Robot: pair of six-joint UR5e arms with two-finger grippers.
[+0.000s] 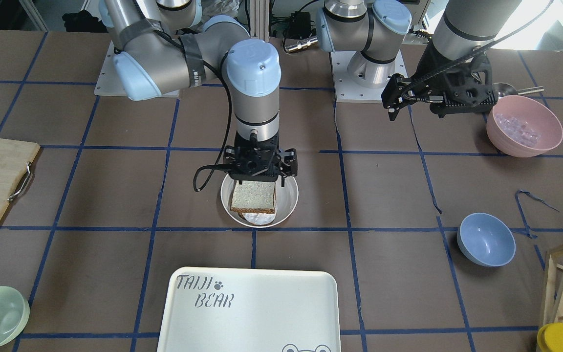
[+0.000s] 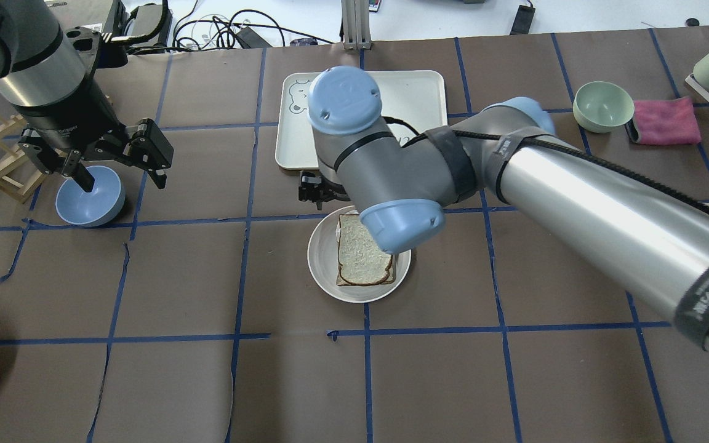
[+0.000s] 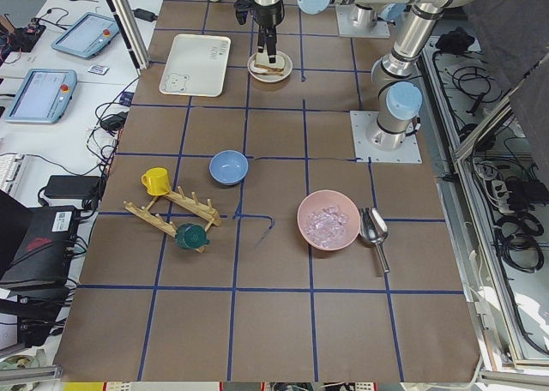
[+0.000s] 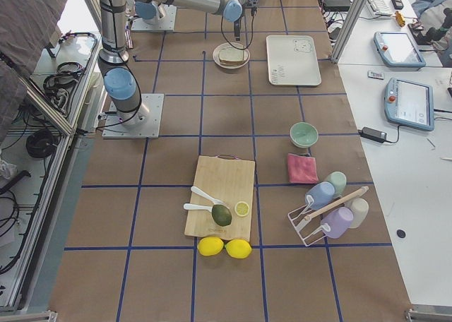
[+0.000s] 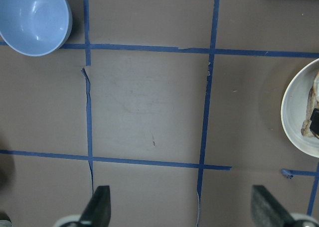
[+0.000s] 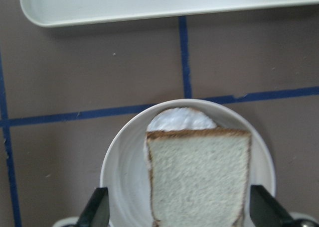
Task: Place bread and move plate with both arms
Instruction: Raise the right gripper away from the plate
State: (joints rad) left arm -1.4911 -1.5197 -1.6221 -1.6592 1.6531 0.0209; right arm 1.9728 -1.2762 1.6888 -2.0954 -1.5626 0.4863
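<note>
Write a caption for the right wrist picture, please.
Open right tool hovers above the bread on the plate.

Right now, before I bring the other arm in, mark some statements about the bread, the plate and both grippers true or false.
1. The pale-crumbed, brown-crusted bread slice lies on the round cream-white plate. True.
2. The right gripper is shut on the bread slice. False: its fingers stand wide apart above the slice, which lies free on the plate.
3. The plate sits on the rectangular white "TAIJI BEAR" tray. False: it sits on the brown paper-covered table, apart from the tray.
4. The left gripper is open and holds nothing. True.
</note>
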